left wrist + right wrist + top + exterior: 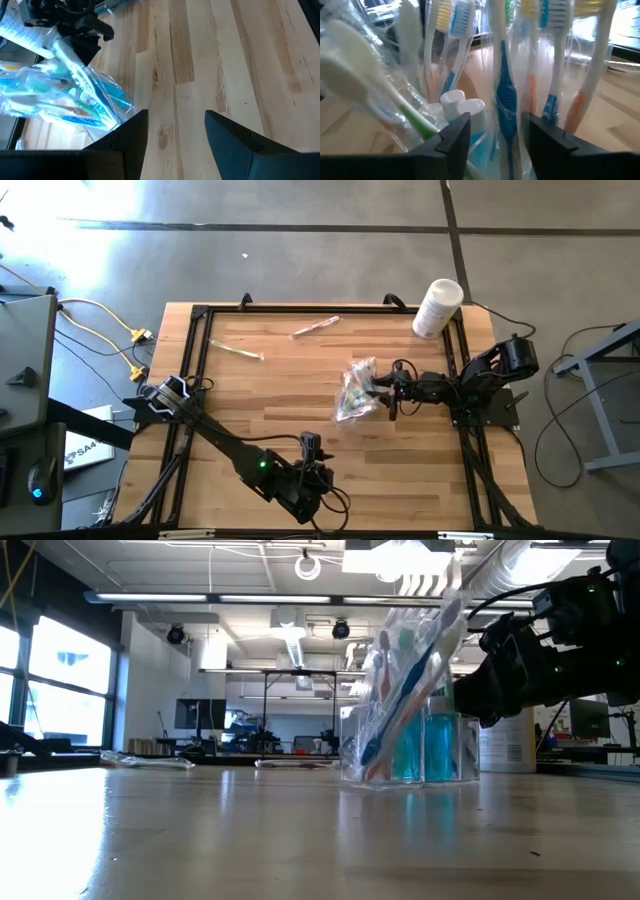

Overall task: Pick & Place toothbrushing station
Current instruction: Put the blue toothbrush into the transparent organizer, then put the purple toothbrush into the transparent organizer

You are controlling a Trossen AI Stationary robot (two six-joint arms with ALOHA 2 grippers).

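Note:
The toothbrushing station (357, 390) is a clear holder (410, 745) standing on the table, packed with wrapped toothbrushes and teal tubes with white caps (462, 107). My right gripper (388, 392) is open at the station's right side. In its wrist view, its fingers stand on either side of a wrapped blue toothbrush (506, 100). My left gripper (311, 446) is open and empty over bare table near the front edge, and the station shows ahead of it (60, 95). Two loose wrapped toothbrushes (315, 327) (236, 351) lie flat at the far left.
A white cylindrical container (437, 307) stands at the table's far right corner. A black frame (200, 315) runs round the table's edge. Bare wood (270, 400) lies between the station and the left arm.

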